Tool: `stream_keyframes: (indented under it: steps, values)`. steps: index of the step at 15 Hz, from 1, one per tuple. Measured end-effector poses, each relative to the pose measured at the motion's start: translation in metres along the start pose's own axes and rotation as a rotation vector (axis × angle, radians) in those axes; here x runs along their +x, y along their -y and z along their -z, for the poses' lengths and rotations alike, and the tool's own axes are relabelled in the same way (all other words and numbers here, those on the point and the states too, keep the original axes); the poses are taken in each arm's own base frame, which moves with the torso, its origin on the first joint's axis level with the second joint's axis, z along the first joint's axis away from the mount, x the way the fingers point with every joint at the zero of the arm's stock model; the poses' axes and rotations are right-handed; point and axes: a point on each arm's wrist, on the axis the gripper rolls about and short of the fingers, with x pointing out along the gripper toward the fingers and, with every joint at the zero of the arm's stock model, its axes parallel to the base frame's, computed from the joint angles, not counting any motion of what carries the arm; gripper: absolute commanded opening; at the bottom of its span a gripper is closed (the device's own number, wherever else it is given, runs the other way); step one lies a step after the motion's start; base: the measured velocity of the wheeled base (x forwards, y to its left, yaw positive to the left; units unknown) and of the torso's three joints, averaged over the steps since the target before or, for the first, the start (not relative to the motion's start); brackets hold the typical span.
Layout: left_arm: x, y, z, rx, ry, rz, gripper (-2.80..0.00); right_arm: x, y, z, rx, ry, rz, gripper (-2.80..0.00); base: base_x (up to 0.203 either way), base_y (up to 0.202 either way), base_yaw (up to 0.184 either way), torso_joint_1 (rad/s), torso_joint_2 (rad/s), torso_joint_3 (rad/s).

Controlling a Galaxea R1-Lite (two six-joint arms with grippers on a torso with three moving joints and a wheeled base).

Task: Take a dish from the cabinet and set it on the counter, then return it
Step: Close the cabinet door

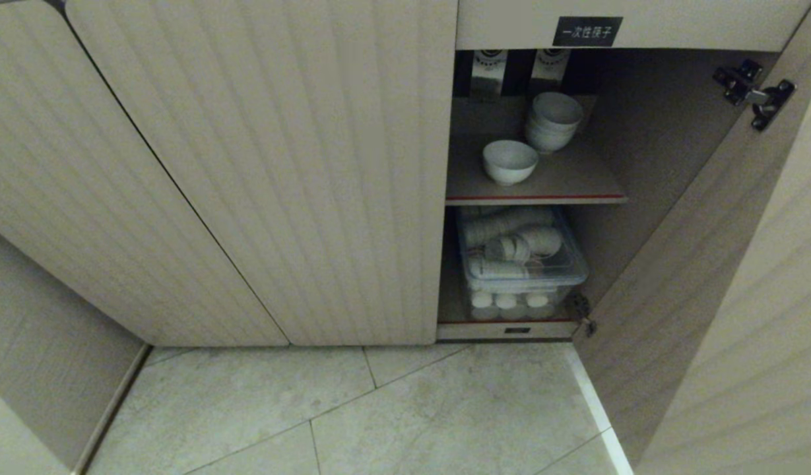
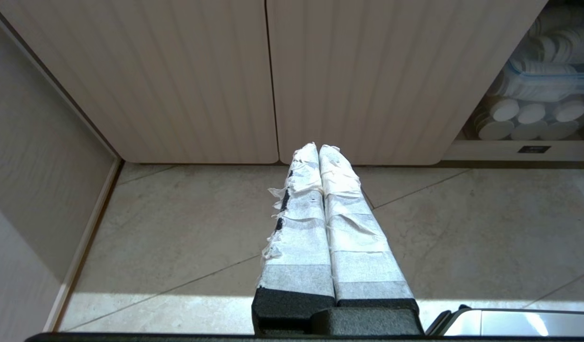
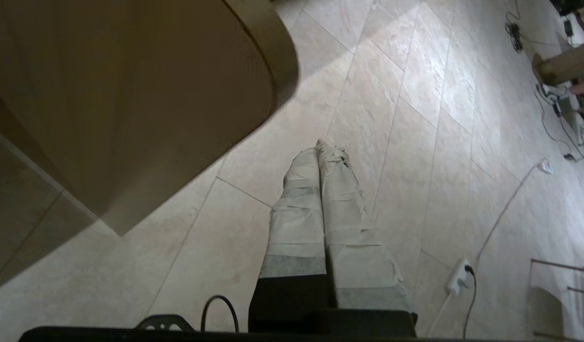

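In the head view, the low beige cabinet (image 1: 260,165) with vertically ribbed doors stands with its right-hand door (image 1: 709,277) swung open. On the red-edged inner shelf (image 1: 544,188) sits the small round white ceramic bowl (image 1: 509,161), upright near the front edge. Just behind it and to the right stands a stack of nested white bowls (image 1: 553,120), apart from the single bowl. Above the opening is a black label with white characters (image 1: 587,31). Below the shelf, a clear plastic bin (image 1: 520,264) holds more white dishes. Neither arm shows here.

In the left wrist view, the left gripper (image 2: 319,148) hangs over the pale tiled floor (image 2: 177,228) before the closed doors, its tape-wrapped fingers (image 2: 301,223) pressed together, holding nothing.

In the right wrist view, the right gripper (image 3: 320,146) is over the floor beside the open door's rounded corner (image 3: 268,57), its taped fingers (image 3: 296,223) likewise pressed together and empty. A white power strip (image 3: 458,278) lies on the tiles nearby.
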Motion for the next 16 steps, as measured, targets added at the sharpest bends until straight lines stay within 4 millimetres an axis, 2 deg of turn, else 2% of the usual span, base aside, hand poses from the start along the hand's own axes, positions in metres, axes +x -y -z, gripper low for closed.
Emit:
stream_keyframes:
  steps: [8,16]
  values:
    - [0.0,0.0,0.0,0.0,0.0,0.0,-2.8,-0.014,0.01,0.002,-0.009,-0.009,0.058,-2.8,0.0,0.0,0.0,0.0,0.0,0.0]
    - [0.0,0.0,0.0,0.0,0.0,0.0,-2.8,0.0,0.002,-0.016,0.021,-0.043,0.069,-2.8,0.0,0.0,0.0,0.0,0.0,0.0]
